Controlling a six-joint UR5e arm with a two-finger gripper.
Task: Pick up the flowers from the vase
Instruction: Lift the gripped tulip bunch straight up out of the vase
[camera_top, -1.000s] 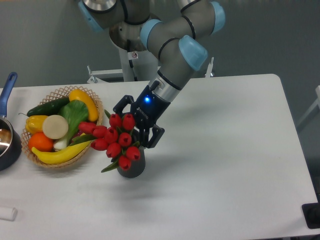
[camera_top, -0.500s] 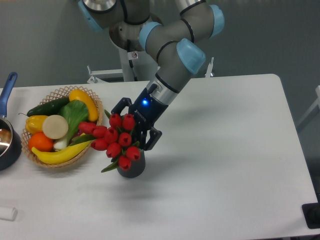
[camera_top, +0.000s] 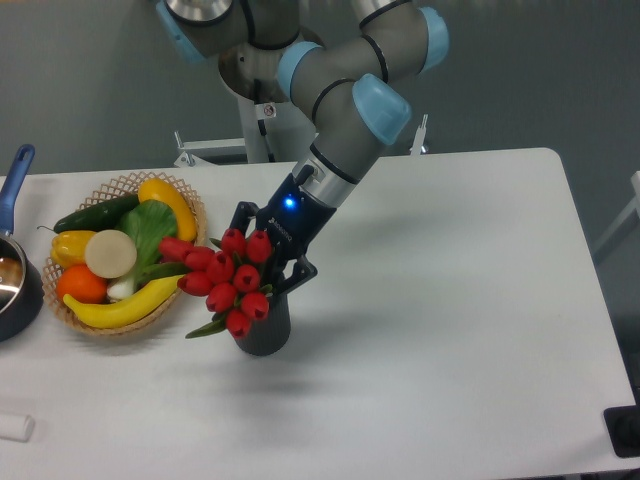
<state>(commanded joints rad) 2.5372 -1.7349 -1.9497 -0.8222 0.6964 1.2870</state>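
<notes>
The flowers, a bunch of red tulips with green leaves, stand in the dark grey vase and lean left toward the basket. My gripper comes down from the upper right, right behind the blooms and above the vase mouth. Its fingers have drawn in around the bunch and appear shut on the stems. The stems and fingertips are hidden behind the blooms. The vase stands upright on the white table.
A wicker basket with a banana, cucumber, peppers and other produce sits just left of the flowers. A blue-handled pan is at the left edge. A small white object lies at the front left.
The fingers have drawn closer together around the bunch. The lower blooms have shifted left a little, toward the basket. The vase has stayed in place.
</notes>
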